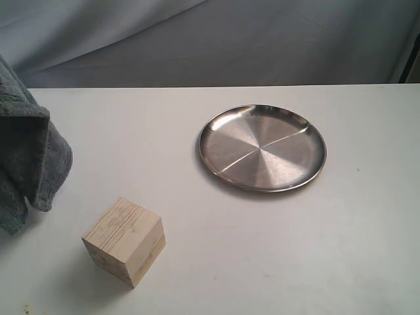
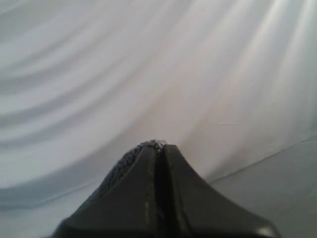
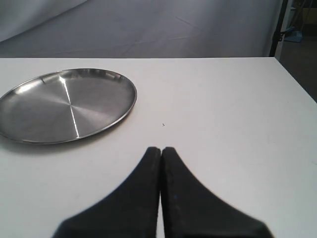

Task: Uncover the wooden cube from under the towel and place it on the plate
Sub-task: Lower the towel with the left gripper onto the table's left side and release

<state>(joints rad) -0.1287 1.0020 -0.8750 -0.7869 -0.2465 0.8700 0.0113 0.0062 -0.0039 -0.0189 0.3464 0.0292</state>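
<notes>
Exterior view: a pale wooden cube (image 1: 125, 241) with dark grain lines stands uncovered on the white table (image 1: 295, 249), at the near left. One of its upright edges is turned toward the camera. Nothing lies on it and nothing touches it.

A round shiny stainless-steel plate (image 1: 262, 147) lies flat on the table, farther back and to the right of the cube and well apart from it. Its surface is bare and shows radial streaks of reflection.

A dark grey plush towel (image 1: 26, 157) hangs in folds at the left edge of the view, clear of the cube and to its far left. Its top runs out of the picture. I cannot tell whether its lowest fold touches the table. A grey backdrop cloth (image 1: 197, 39) hangs behind the far edge of the table.

In the left wrist view, the left gripper (image 2: 158, 146) has its black fingers pressed together, with a fringe of grey fuzzy towel (image 2: 130, 157) caught at the tip. Only the backdrop cloth shows behind it, so it is raised above the table.

In the right wrist view, the right gripper (image 3: 161, 148) has its two fingers closed against each other with nothing between them. It hangs over bare table on the right side, with the plate (image 3: 64, 104) just to its left and not touching it.
</notes>
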